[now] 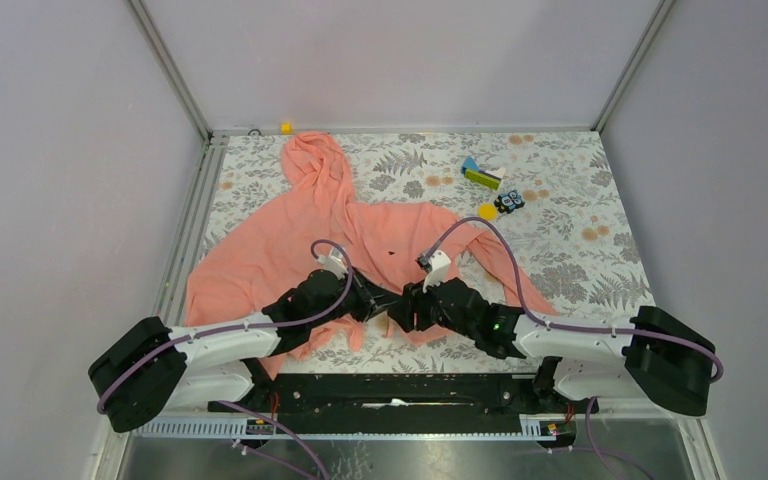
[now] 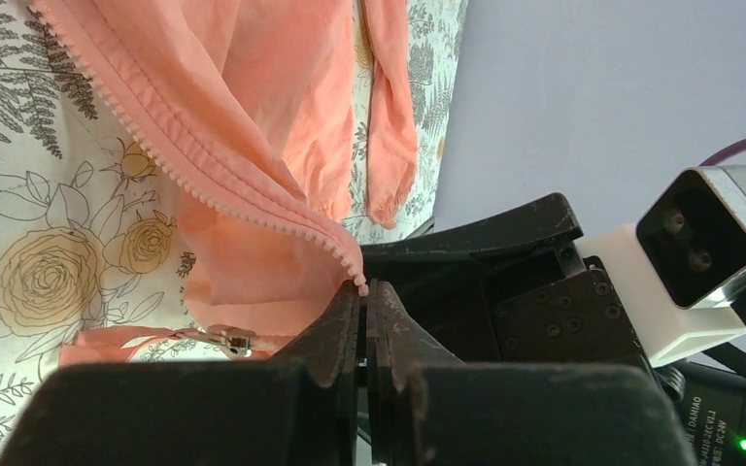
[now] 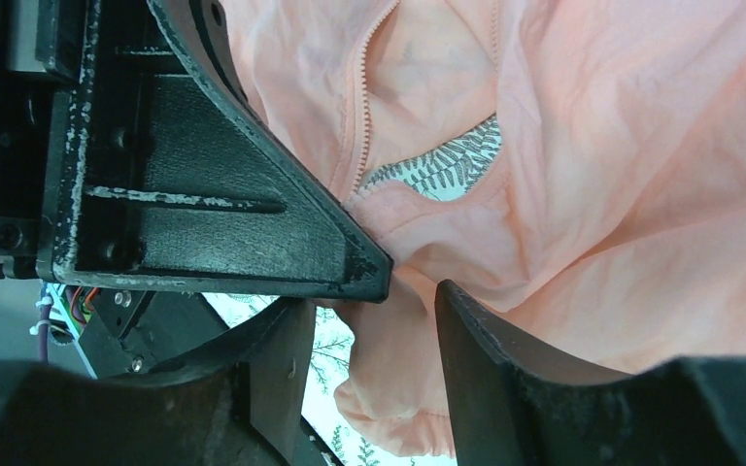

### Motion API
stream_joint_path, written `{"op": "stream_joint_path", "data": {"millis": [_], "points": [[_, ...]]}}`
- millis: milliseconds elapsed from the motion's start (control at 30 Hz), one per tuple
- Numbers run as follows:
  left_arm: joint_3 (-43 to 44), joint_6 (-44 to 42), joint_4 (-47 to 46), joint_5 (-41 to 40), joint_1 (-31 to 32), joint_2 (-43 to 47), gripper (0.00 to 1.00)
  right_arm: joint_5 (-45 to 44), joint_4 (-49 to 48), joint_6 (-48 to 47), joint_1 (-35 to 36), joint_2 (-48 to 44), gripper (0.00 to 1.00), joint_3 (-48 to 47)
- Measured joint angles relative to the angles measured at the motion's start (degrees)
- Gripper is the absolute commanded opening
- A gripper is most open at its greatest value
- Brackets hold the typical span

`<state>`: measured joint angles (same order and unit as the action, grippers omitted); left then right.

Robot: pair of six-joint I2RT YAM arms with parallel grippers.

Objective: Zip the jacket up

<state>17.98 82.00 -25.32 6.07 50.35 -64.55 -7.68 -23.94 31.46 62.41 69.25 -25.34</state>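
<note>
Both crowd jacket (image 1: 260, 255) hem: left gripper (image 2: 362, 291) pinches zipper edge (image 2: 204, 184); right gripper (image 3: 374, 325) fingers apart.

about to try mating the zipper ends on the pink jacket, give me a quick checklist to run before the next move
1. Left end effector holds a zipper edge: ok, shut on the lower end of one tooth row of the jacket.
2. Right end effector ready to grasp: ok, jaws apart, fabric seen between them, unclamped.
3. Slider found: ok, lying by the hem, apart from the held end.
4. Zipper engaged: not ok, front open, tablecloth showing through.
5. Which edge sits between the right jaws: cannot tell.
</note>
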Motion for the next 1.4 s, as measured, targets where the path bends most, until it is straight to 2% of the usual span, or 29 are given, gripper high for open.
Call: {"op": "stream_joint_path", "data": {"millis": [300, 467, 500, 533, 567, 633, 667, 833, 867, 900, 1033, 1200, 1300, 1400], "points": [[0.0, 3.3, 2.1, -1.0, 0.0, 0.8, 0.0, -1.7, 0.8, 0.5, 0.0, -0.8, 0.63, 0.3], [0.0, 4.0, 2.6, -1.2, 0.0, 0.7, 0.0, -1.8, 0.2, 0.2, 0.0, 0.2, 0.6, 0.3], [0.0, 4.1, 2.6, -1.3, 0.0, 0.7, 0.0, -1.8, 0.1, 0.1, 0.0, 0.2, 0.49, 0.3], [0.0, 4.1, 2.6, -1.4, 0.0, 0.7, 0.0, -1.9, -0.1, -0.1, 0.0, 0.3, 0.33, 0.3], [0.0, 4.1, 2.6, -1.4, 0.0, 0.7, 0.0, -1.8, -0.3, -0.4, 0.0, 0.3, 0.21, 0.3], [0.1, 4.1, 2.8, -2.1, 0.0, 0.7, 0.0, -1.0, -1.5, -0.9, 0.2, 0.4, 0.05, 0.3], [0.2, 4.1, 2.9, -2.3, -0.1, 0.7, 0.0, -0.1, -2.7, -1.2, 0.2, 0.5, 0.0, 0.3], [1.3, 2.6, 4.9, -2.6, -0.2, 0.7, 0.0, 5.4, -7.9, -4.2, -2.0, 1.1, 0.0, 2.5], [1.7, 2.0, 5.7, -2.5, -0.2, 0.7, 0.03, 9.5, -10.4, -4.9, -3.9, 1.5, 0.0, 3.7], [2.2, 1.2, 6.7, -2.4, -0.2, 0.7, 0.11, 12.3, -12.1, -4.9, -5.4, 1.8, 0.0, 4.5], [4.7, -3.2, 11.6, -2.4, -0.3, 2.2, 0.56, 28.8, -20.4, -4.6, -13.9, 6.2, 0.0, 6.0], [6.2, -9.2, 20.6, -2.5, -0.6, 9.5, 0.86, 45.4, -29.1, -2.1, -18.6, 15.0, 0.0, 6.1], [7.7, -12.6, 29.3, -2.9, -0.6, 15.8, 0.87, 52.4, -35.2, 0.4, -19.5, 19.2, 0.0, 6.3], [10.0, -14.6, 38.8, -2.9, -0.6, 21.0, 0.77, 56.7, -39.2, 2.1, -20.7, 22.3, 0.0, 6.3]]}}
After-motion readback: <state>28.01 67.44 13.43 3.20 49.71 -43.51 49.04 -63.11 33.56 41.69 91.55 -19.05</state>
